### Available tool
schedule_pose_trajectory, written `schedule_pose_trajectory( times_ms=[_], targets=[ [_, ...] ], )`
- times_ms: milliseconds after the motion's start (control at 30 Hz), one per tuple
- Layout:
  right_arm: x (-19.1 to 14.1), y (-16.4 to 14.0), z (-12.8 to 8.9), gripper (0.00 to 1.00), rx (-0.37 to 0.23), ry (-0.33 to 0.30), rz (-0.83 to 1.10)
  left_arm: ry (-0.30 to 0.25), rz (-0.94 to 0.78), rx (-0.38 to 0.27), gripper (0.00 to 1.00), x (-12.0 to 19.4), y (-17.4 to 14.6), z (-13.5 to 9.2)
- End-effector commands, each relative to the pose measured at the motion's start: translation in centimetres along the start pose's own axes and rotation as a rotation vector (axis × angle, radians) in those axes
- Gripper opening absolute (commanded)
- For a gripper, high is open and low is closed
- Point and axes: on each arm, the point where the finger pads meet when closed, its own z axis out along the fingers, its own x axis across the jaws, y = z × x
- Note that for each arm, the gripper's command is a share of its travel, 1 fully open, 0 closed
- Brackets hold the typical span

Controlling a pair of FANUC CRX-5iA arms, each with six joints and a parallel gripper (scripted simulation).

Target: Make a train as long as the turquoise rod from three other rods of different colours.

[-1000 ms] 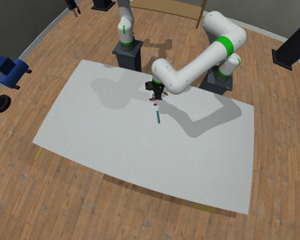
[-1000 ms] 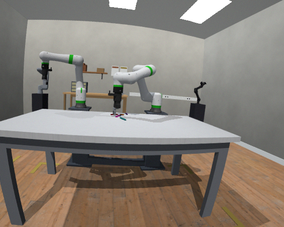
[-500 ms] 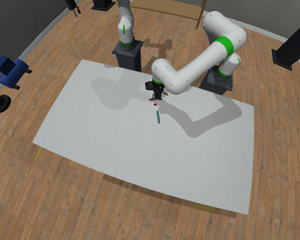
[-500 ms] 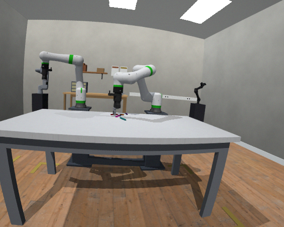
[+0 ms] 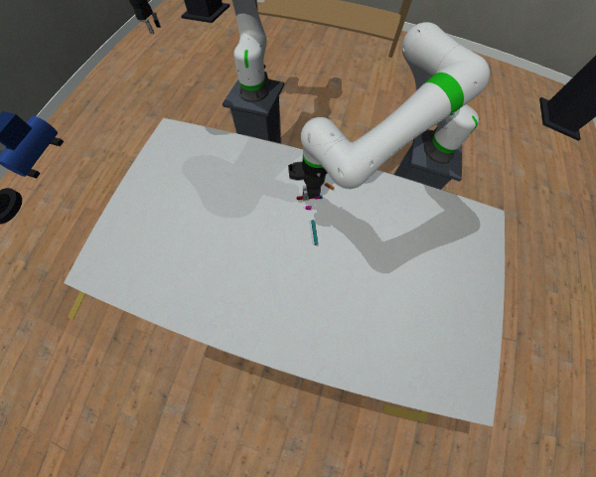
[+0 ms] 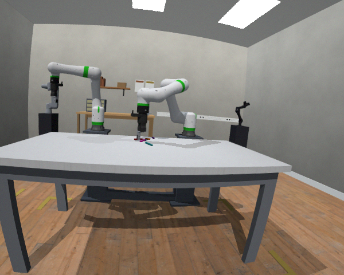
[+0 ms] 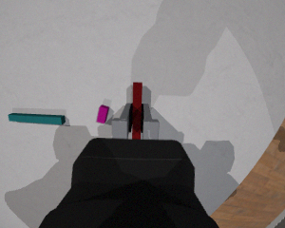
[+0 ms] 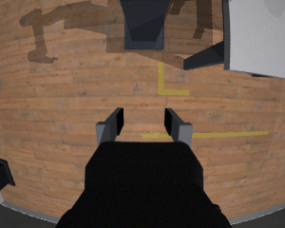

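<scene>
Nearby, a magenta rod (image 5: 308,208) (image 7: 103,114) lies beside the left claw (image 5: 309,195) (image 6: 139,138) (image 7: 137,116), nearly closed, clamping the red rod (image 5: 299,197) (image 7: 138,97).

A white-topped bench (image 5: 288,308) (image 6: 142,156) with dark grey metal legs stands on a brown plank floor (image 5: 134,410) (image 6: 121,251) (image 7: 261,190) (image 8: 62,104). Behind it, a long wooden worktable (image 5: 334,15) (image 6: 121,116) stands near the pale grey back wall (image 6: 195,65), below a narrow brown wall shelf (image 6: 116,87). Two bright rectangular ceiling panels (image 6: 148,4) (image 6: 247,11) shine overhead.
</scene>
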Motion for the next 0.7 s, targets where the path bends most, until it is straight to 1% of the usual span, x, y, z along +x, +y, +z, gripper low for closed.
schedule_pose_trajectory(
  times_ms=[0, 233, 667],
  targets=[
    [-0.01, 0.02, -0.08, 1.00, -0.002, 0.000, 0.000, -0.001, 0.000, 0.002, 0.24, -0.01, -0.07, 0.08],
    [-0.01, 0.02, -0.08, 1.00, -0.002, 0.000, 0.000, -0.001, 0.000, 0.002, 0.24, -0.01, -0.07, 0.49],
    [-0.01, 0.02, -0.08, 1.00, -0.002, 0.000, 0.000, -0.001, 0.000, 0.002, 0.24, -0.01, -0.07, 0.53]
  ],
)
